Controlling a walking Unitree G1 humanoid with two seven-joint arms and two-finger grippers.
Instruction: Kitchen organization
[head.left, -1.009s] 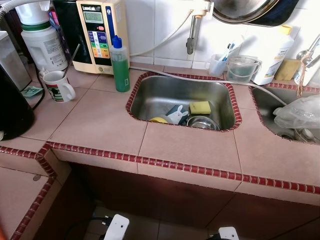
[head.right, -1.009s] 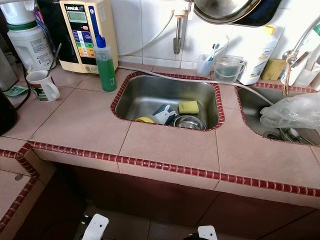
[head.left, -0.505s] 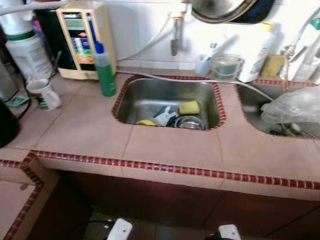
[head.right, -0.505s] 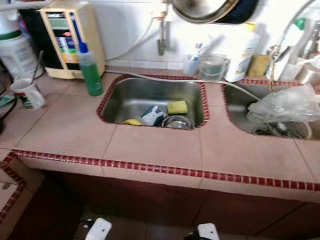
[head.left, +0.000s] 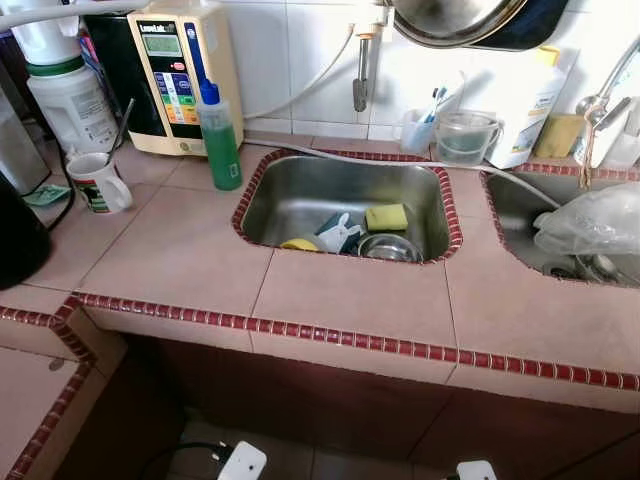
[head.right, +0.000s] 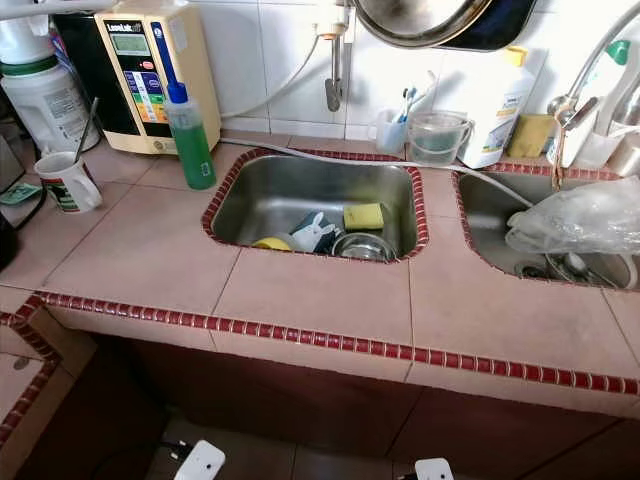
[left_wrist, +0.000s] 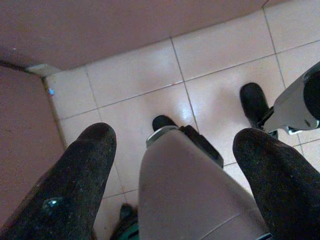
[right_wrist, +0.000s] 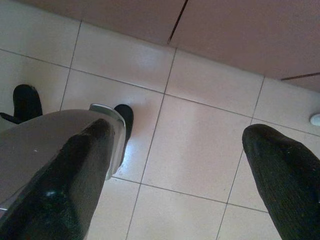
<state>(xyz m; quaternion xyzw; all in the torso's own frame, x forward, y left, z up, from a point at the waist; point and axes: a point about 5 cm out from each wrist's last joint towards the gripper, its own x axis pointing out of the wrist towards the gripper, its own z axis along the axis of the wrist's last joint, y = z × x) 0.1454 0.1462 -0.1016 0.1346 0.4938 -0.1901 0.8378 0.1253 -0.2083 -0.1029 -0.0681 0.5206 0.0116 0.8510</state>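
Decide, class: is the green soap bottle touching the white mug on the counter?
Apart. The left eye view shows the green soap bottle standing by the sink corner, with a wide stretch of bare counter tile between it and the white mug.

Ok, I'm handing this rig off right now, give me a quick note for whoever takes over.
Left gripper: open, empty, hanging low over the floor tiles.
Right gripper: open, empty, also hanging toward the floor.
Robot stands facing the tiled counter.
Centre sink holds a yellow sponge, a small steel bowl and a few other items.
Green bottle stands by the sink's left rim; mug farther left.
Done: nothing handled yet, as far as can be seen.
Left: the organizing itself, likely starting with the sink.
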